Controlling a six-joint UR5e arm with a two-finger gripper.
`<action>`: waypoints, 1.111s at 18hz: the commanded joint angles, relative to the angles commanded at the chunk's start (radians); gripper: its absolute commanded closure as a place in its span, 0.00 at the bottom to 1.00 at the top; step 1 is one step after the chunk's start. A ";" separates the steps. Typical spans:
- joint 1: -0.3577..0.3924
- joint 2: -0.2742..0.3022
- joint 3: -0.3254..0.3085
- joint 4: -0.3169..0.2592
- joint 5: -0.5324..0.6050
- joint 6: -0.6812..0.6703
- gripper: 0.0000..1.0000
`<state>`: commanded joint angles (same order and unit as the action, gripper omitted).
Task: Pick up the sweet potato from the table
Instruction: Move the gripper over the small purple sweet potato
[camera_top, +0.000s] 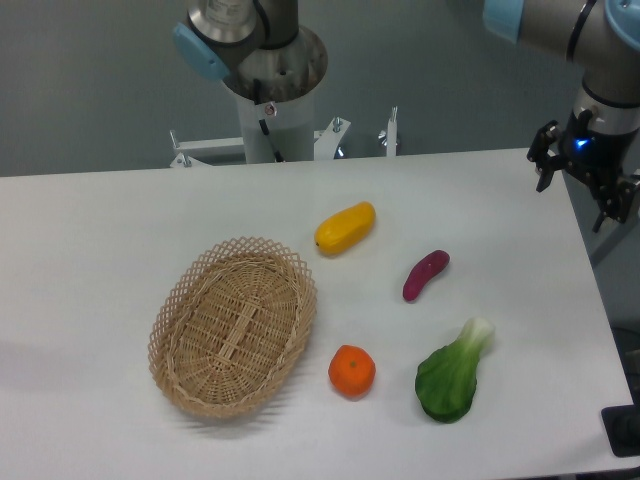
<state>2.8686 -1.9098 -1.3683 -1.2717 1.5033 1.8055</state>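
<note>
The sweet potato (425, 274) is a small curved magenta-purple vegetable lying on the white table (100, 250), right of centre. My gripper (580, 190) hangs at the table's far right edge, well to the right of and behind the sweet potato, not touching it. Its dark fingers (545, 160) are spread apart and hold nothing.
A yellow oblong fruit (345, 228) lies behind and left of the sweet potato. A round orange (352, 370) and a green bok choy (452, 372) lie in front of it. A wicker basket (233, 325) stands at the left. The robot base (275, 90) stands at the back.
</note>
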 joint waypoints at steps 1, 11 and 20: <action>-0.002 -0.002 -0.002 0.002 0.000 0.000 0.00; -0.006 0.005 -0.078 0.006 -0.002 -0.113 0.00; -0.041 -0.006 -0.316 0.314 0.002 -0.193 0.00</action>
<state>2.8271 -1.9159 -1.6840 -0.9575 1.5048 1.6122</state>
